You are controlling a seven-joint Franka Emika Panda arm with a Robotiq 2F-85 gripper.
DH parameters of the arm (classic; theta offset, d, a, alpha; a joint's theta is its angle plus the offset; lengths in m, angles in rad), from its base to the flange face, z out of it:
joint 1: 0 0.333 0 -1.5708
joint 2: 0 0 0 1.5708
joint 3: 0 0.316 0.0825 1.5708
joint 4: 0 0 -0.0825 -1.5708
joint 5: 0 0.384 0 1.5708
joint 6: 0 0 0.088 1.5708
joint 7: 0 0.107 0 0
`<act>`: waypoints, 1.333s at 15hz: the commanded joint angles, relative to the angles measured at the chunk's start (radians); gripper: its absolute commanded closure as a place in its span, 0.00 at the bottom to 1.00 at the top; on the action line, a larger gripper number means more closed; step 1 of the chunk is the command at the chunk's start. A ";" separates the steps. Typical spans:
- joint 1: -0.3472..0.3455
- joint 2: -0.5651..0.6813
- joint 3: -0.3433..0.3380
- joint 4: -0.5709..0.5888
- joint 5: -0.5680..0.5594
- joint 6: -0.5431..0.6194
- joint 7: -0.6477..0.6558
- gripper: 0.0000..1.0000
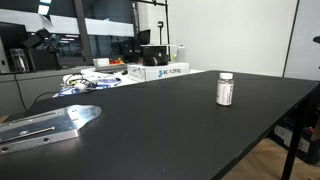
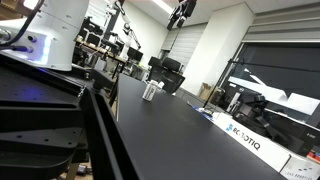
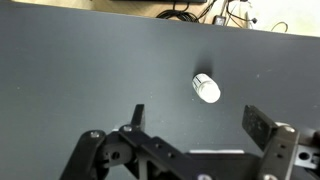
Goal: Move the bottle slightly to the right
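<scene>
In an exterior view: bottle [image 1: 225, 90] upright on the black table [image 1: 150, 130], right of centre; white boxes [image 1: 160, 71] at the far edge.
In an exterior view: bottle [image 2: 150, 91] stands far down the table.
Wrist view: gripper [image 3: 200, 122] spread wide, holding nothing; bottle [image 3: 206, 88] well below the fingertips.

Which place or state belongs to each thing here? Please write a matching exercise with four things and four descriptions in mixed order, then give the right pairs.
Things:
1. small cylindrical white-capped bottle
2. white cardboard box with lettering
3. flat silver metal plate
4. black metal gripper

Descriptions:
a. open, holding nothing
b. lying flat, nearest the camera in an exterior view
c. standing upright on the black table
d. at the table's end, apart from the bottle

Pairs: 1-c, 2-d, 3-b, 4-a
</scene>
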 commanded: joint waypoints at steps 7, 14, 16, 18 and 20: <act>-0.025 0.235 0.037 0.053 -0.012 0.224 0.126 0.00; -0.011 0.512 0.106 0.156 0.010 0.388 0.530 0.00; 0.004 0.557 0.119 0.165 0.001 0.405 0.658 0.00; 0.024 0.594 0.124 0.165 -0.006 0.406 0.782 0.00; 0.049 0.622 0.125 0.152 -0.010 0.417 0.866 0.00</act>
